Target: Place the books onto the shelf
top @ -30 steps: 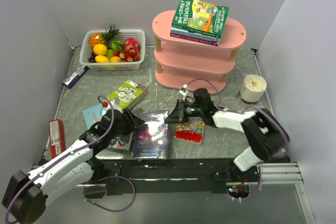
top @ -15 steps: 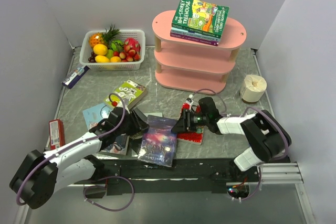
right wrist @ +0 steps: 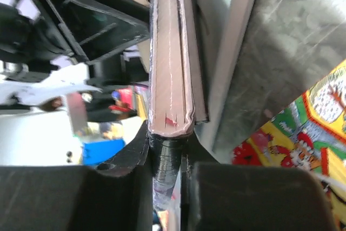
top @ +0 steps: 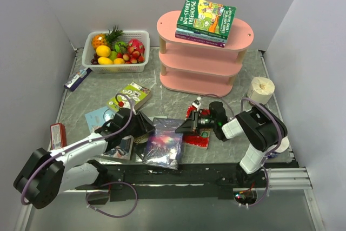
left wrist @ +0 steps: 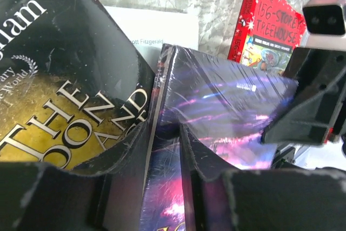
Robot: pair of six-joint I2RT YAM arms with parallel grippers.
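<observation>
Pink shelf [top: 172, 28], far side of the marbled table [top: 167, 98], right of centre: one stack of books [top: 205, 19] on its top tier, green Treehouse cover uppermost. Galaxy book [top: 162, 145], near edge, centre: tilted, wrapped in glossy film, pinched from both sides. Left gripper [top: 141, 129]: I see its fingers [left wrist: 135, 150] straddling the book's spine edge, one pressed to each cover, so closed on it. Right gripper [top: 181, 129]: clamped tight on the opposite edge (my wrist camera there looks straight along the page block). Red Treehouse book [top: 197, 140]: flat on the table, under the right gripper. Black book [left wrist: 59, 106], gold lettering: beside the left gripper, against the galaxy book's spine in the wrist view. Pale green book [top: 130, 96]: flat, behind the left arm. Light blue book [top: 97, 116]: flat, left of that arm, partly covered. Fruit basket [top: 120, 68]: far left corner. Red box [top: 57, 138]: by the left wall. Paper roll [top: 261, 89]: upright, right of the shelf.
</observation>
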